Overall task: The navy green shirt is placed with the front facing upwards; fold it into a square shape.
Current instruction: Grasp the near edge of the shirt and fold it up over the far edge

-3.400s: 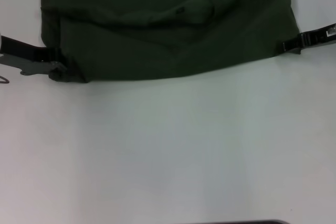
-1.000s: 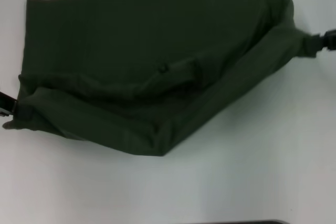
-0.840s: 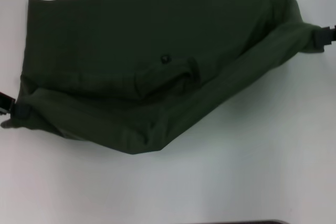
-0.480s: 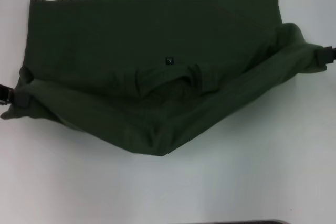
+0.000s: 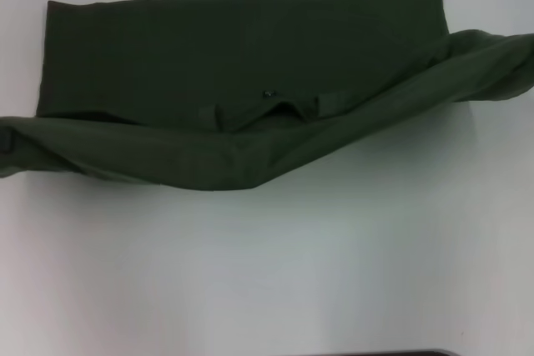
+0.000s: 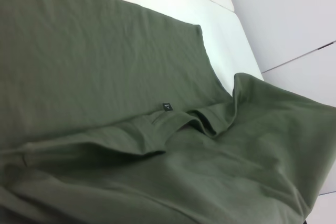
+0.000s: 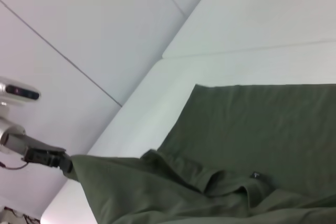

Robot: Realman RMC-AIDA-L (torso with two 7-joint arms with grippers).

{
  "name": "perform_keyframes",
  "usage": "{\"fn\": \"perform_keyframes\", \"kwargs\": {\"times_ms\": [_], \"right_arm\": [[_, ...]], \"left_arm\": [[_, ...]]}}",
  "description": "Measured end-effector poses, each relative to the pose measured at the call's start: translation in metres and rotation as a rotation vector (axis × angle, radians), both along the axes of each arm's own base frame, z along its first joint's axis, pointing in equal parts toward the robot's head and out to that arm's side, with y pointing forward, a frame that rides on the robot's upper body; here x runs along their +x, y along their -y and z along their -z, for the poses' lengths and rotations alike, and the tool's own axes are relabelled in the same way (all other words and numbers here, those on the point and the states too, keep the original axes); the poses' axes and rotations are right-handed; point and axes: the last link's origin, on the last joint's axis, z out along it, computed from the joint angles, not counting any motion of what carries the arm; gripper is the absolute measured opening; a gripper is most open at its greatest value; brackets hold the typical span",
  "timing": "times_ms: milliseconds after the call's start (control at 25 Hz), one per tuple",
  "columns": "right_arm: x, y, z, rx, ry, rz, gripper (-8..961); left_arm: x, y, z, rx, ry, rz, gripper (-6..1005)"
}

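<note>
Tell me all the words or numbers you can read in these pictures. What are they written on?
None can be read.
Small dark label inside the neck of the navy green shirt: it bears a pale mark, too small to read in any view.
No lettering shows on the shirt's cloth as it lies now.
The white table carries no writing.

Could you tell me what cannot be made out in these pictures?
- Right gripper: in no view; the shirt's raised right end runs off the head view's right edge.
- Left gripper: almost wholly cut off by the head view's left edge; seen only far off in the right wrist view, holding a shirt corner.
- Label: too small to read.
</note>
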Motion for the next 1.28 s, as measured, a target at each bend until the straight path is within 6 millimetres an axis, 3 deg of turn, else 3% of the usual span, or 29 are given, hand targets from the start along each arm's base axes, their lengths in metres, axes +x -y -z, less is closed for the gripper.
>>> {"fn": "perform_keyframes", "kwargs": {"times_ms": [240,560,720,880,1280], "right_arm": [[0.006,0.007,0.003,-0.006,-0.011,0.014,60],[0.004,0.031,-0.005,0.009,-0.045,-0.007,66],[0.007,0.032,-0.002,-0.001,-0.024,0.015,69],[0.007,0.022,0.006,-0.022,0.009,0.031,72],[0.019,-0.02,0.034,-0.028,0.127,0.148,79]], "left_arm": [[-0.002,0.001,-0.003,0.012,-0.002,0.0,41],[-0.007,0.007,-0.009,0.034,-0.01,-0.021,41],[-0.007,0.008,-0.01,0.029,-0.017,-0.024,41],[-0.002,0.0,-0.01,0.041,-0.013,-0.001,41],[0.023,-0.053,0.003,0.191,-0.032,0.013,42]]}}
